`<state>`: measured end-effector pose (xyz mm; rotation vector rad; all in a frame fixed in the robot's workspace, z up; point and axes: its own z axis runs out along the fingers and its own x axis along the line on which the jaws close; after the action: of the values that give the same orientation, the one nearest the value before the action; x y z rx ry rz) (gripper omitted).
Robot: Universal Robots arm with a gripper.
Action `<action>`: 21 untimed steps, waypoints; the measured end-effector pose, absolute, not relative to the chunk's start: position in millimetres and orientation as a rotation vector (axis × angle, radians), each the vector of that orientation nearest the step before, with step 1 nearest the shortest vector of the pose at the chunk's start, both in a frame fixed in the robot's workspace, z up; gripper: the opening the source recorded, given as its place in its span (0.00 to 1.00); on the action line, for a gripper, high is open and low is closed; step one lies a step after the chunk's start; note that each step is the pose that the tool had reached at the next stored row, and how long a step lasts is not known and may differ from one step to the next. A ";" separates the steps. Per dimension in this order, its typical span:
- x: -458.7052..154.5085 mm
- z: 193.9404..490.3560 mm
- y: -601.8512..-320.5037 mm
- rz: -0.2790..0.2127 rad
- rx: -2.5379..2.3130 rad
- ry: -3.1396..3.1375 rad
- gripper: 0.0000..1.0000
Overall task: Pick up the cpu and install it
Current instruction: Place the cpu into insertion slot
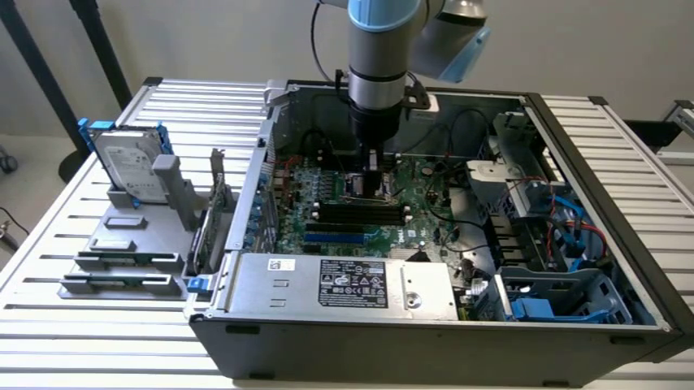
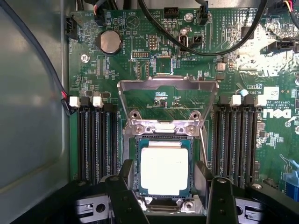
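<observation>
Claw (image 2: 165,167) splayed, straddling socketed cpu (image 2: 164,173); mobo (image 2: 154,60) reads DELL.

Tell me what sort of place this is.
Probably a robotics lab bench for computer assembly: a robot arm reaches into an open computer case on a slatted metal table, beside a grey rack holding a hard drive.

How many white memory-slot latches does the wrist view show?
4 white latches: two on one side of the cpu, two on the other, at the slot ends. Others may be hidden at opposite ends.
</observation>
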<state>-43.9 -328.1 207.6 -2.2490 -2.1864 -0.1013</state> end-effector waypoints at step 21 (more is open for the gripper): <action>-77.0 216.2 -328.1 -0.058 -2.231 -2.167 0.11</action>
<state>-77.0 -328.1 216.2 -2.2312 -2.1671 -0.0581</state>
